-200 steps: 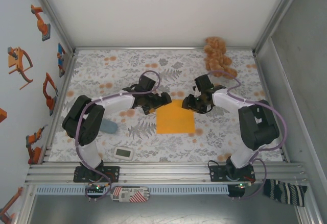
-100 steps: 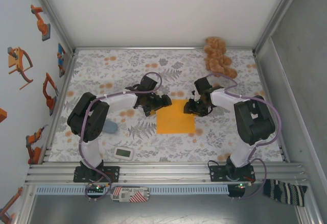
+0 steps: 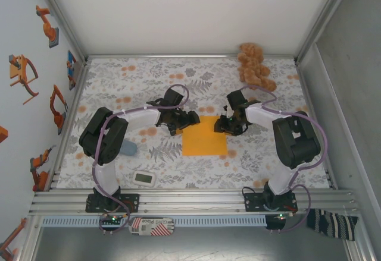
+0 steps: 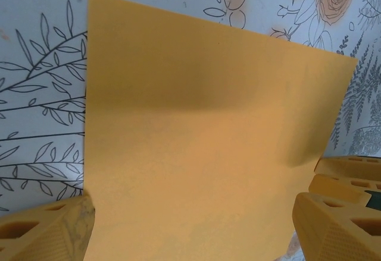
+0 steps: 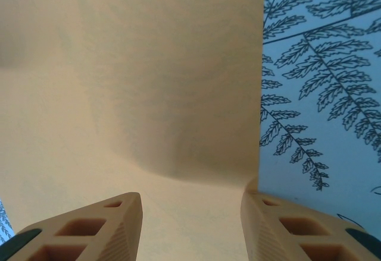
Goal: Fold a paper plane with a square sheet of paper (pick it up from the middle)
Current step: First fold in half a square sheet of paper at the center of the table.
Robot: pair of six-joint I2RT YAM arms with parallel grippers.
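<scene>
Top view: square sheet of paper (image 3: 204, 136) lies flat on floral-cloth tabletop (image 3: 137, 79), centre of frame, a bit below the middle. Left arm (image 3: 134, 117) has its elbow bent at frame left and its forearm runs right toward centre, wrist tipped down. The left gripper (image 3: 189, 117) sits at the sheet's upper-left corner. Right arm (image 3: 268, 117) mirrors it, w/ elbow bent at frame right and forearm running left. The right gripper (image 3: 224, 124) sits at the sheet's upper-right corner. Left wrist view: jaws wide apart and released, one finger (image 4: 53, 231) at lower left and the other at lower right, sheet spanning betw. them, nothing clamped. Right wrist view: jaws about half apart, fingers (image 5: 89, 228) low over the sheet, the right-hand tip at the sheet's right edge. The paper looks shaded and slightly bowed betw. them, no pinch seen. Tan plush toy (image 3: 255, 66) is at upper right of the cloth, well apart from the sheet.
</scene>
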